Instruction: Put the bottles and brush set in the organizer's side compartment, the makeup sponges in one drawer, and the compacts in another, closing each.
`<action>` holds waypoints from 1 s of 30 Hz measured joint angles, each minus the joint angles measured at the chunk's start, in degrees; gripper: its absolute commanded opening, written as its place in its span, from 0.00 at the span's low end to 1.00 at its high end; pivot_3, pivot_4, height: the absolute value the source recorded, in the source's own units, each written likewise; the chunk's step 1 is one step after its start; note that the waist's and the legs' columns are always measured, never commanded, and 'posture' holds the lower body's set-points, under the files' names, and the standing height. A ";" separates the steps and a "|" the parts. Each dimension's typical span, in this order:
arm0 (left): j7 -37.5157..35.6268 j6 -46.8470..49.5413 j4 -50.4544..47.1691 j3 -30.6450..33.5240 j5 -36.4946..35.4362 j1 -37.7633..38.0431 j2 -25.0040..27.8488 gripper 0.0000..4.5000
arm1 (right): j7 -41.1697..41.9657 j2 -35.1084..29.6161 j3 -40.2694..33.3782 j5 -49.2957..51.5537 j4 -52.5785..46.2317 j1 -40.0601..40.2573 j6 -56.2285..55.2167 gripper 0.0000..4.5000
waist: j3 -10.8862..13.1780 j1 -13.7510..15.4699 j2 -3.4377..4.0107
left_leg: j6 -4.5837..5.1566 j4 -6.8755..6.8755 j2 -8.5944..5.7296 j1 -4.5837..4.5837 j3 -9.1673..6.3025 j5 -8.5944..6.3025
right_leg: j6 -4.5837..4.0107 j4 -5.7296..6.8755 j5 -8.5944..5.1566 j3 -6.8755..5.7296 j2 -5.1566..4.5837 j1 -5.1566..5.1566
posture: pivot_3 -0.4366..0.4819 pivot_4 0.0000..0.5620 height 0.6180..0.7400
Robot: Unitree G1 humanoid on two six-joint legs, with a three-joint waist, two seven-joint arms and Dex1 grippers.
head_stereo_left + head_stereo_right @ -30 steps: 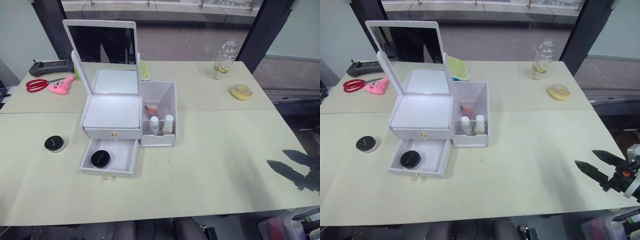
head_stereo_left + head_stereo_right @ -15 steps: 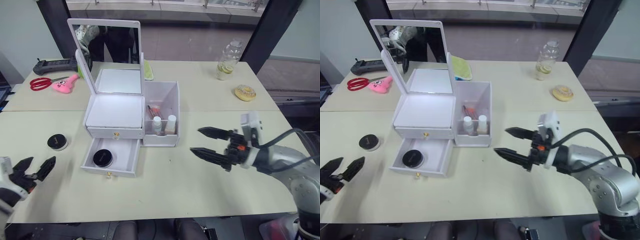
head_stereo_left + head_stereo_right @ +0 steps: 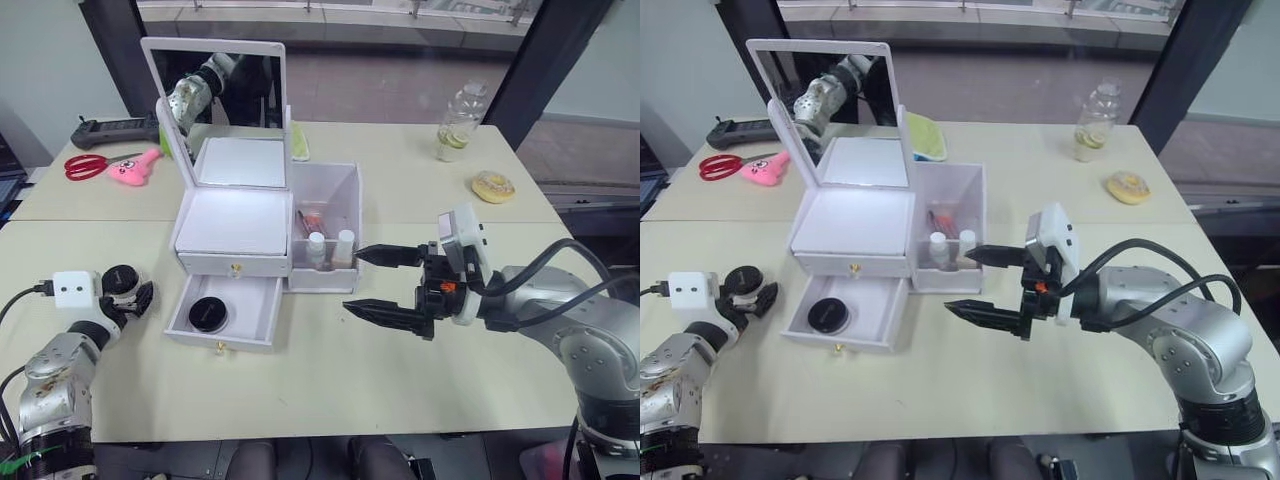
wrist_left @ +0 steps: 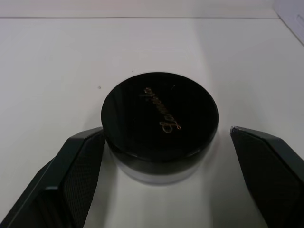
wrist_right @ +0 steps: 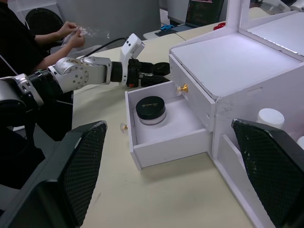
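The white organizer (image 3: 235,222) stands mid-table with its mirror upright. Its lower drawer (image 3: 225,318) is pulled out and holds one black-lidded compact (image 3: 207,314); the upper drawer is shut. A second compact (image 4: 159,118) sits on the table to the left, between the fingers of my open left gripper (image 3: 125,290), which straddles it. Two white-capped bottles (image 3: 328,246) and the brush set (image 3: 305,222) stand in the side compartment (image 3: 325,225). My right gripper (image 3: 352,280) hovers open just in front of that compartment, holding nothing. The makeup sponges are out of view.
At the back left lie red scissors (image 3: 85,167), a pink toy (image 3: 135,168) and a black remote (image 3: 115,128). A drink bottle (image 3: 455,120) and a donut-shaped thing (image 3: 493,186) sit at the back right. A person's hands (image 5: 71,35) show beyond the table.
Both arms have come in over the table. My left gripper has moved down around the compact on the table. The right gripper has moved left, close to the side compartment.
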 measured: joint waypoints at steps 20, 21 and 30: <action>-6.70 -10.84 -8.25 0.34 -6.30 2.12 -1.10 0.65 | -2.89 -0.91 -0.08 0.10 -1.84 2.32 0.11 1.00 | 0.00 1.05 0.01 | -0.01 0.05 0.03 0.02 -0.04 0.01 | 0.01 -0.02 0.01 -0.05 -0.01 0.09 | 0.48 0.27 1.00; -8.30 -10.85 -11.78 0.47 -7.51 3.35 -0.04 0.65 | -2.86 -0.98 -0.08 0.10 -1.84 2.36 0.11 1.00 | 0.00 1.03 0.01 | -0.01 0.05 0.03 0.02 -0.03 0.00 | 0.00 -0.02 0.01 -0.04 -0.01 0.09 | 0.48 0.27 1.00; -24.63 11.84 -32.95 2.57 -30.34 16.00 15.28 0.65 | -2.63 -1.76 -0.22 -0.06 -1.21 2.75 0.11 1.00 | 0.06 0.39 0.11 | -0.01 0.03 0.04 0.03 -0.01 0.00 | -0.02 -0.05 -0.01 -0.04 -0.01 0.06 | 0.48 0.27 1.00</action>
